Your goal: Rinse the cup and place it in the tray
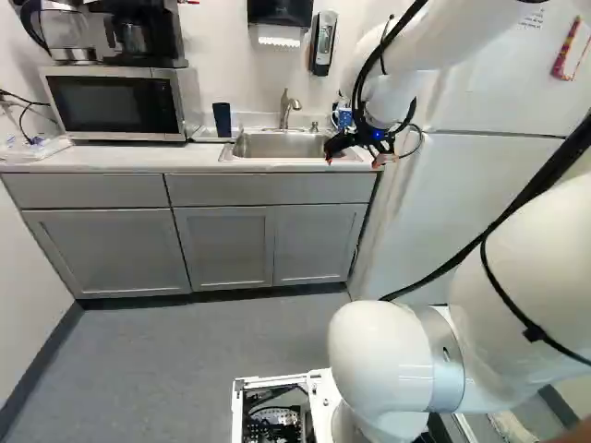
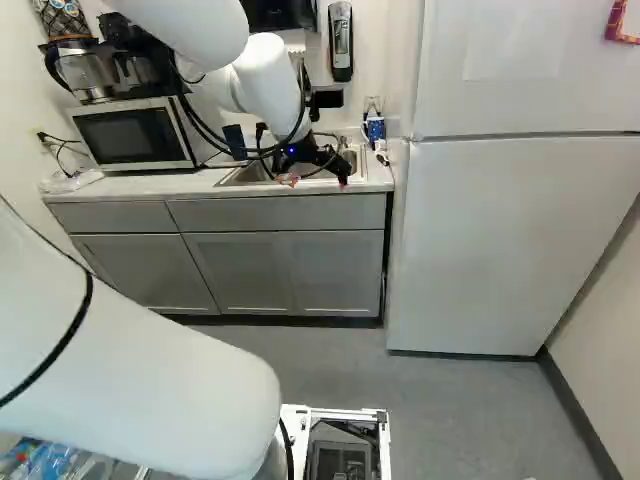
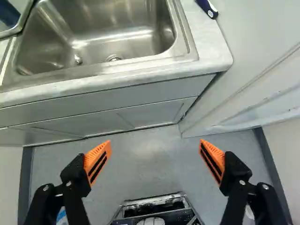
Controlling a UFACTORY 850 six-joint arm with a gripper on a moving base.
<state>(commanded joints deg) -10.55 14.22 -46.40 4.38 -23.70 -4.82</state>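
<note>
My gripper (image 1: 353,161) hangs in front of the sink's right part in the left base view. In the wrist view the gripper (image 3: 155,142) is open, its orange pads wide apart with floor seen between them. Ahead of it lies the steel sink (image 3: 186,50), whose basin holds no cup. A dark blue cup (image 1: 222,119) stands upright on the counter left of the sink. In the wrist view a dark blue shape (image 3: 7,13) shows inside a metal-coloured rim (image 3: 22,19) beside the sink, perhaps the cup in the tray; I cannot tell for certain.
The faucet (image 1: 288,106) rises behind the basin. A blue patterned item (image 2: 376,128) stands right of the sink, near the white fridge (image 2: 510,230). A microwave (image 1: 115,103) with coffee makers on top is at the counter's left. Grey cabinets (image 1: 226,245) stand below.
</note>
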